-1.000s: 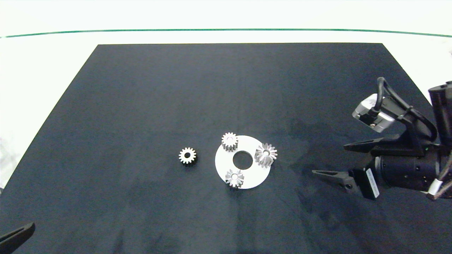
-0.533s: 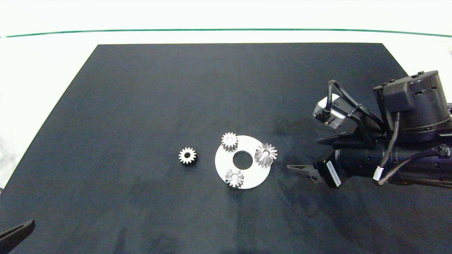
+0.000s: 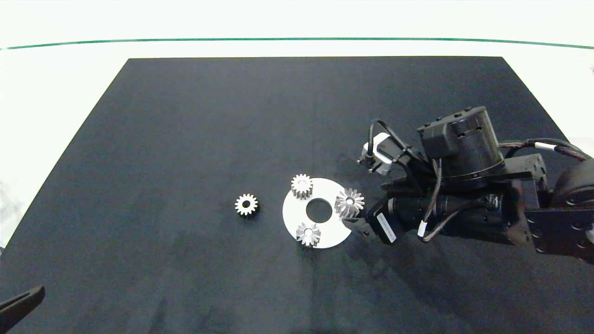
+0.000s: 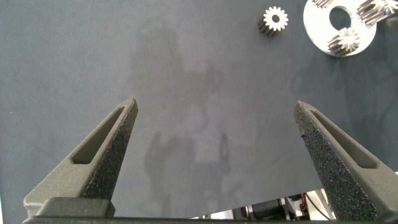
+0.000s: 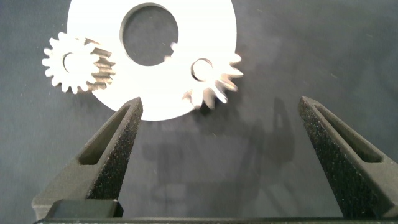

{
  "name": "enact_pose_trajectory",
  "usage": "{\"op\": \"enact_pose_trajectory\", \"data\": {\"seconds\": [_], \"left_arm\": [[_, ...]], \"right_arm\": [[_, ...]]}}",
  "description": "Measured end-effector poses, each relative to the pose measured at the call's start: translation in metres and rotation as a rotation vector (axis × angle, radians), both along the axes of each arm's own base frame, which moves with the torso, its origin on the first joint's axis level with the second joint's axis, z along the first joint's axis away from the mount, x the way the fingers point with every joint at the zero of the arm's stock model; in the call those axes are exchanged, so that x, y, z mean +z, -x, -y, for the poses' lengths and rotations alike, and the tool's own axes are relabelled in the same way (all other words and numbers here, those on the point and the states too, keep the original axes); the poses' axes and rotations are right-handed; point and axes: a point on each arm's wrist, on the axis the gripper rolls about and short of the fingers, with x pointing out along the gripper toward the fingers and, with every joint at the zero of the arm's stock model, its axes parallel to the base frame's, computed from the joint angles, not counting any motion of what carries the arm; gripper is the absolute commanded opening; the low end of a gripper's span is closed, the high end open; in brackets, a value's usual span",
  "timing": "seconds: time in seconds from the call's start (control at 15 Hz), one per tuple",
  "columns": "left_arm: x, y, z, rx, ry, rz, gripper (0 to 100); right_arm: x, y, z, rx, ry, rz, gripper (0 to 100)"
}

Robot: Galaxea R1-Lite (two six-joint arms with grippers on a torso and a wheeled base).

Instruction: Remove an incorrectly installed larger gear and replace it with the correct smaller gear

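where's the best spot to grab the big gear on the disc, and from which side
Probably across its toothed rim, fingers on opposite sides. The big gear sits flat on the white disc, overhanging the edge nearest the right gripper, so that outer side is free. The right gripper is open and close beside it; coming in from there avoids the two small gears.
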Motion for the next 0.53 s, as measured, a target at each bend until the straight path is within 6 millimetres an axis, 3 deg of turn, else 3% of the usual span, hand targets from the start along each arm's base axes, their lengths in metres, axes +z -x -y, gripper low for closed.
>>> {"op": "enact_pose_trajectory", "data": {"seconds": [0.53], "left_arm": [[-0.001,0.001,0.000,-0.009,0.004,0.000,100]], "right_arm": [[-0.012,-0.019,-0.021,-0.027,0.020,0.004,100]]}}
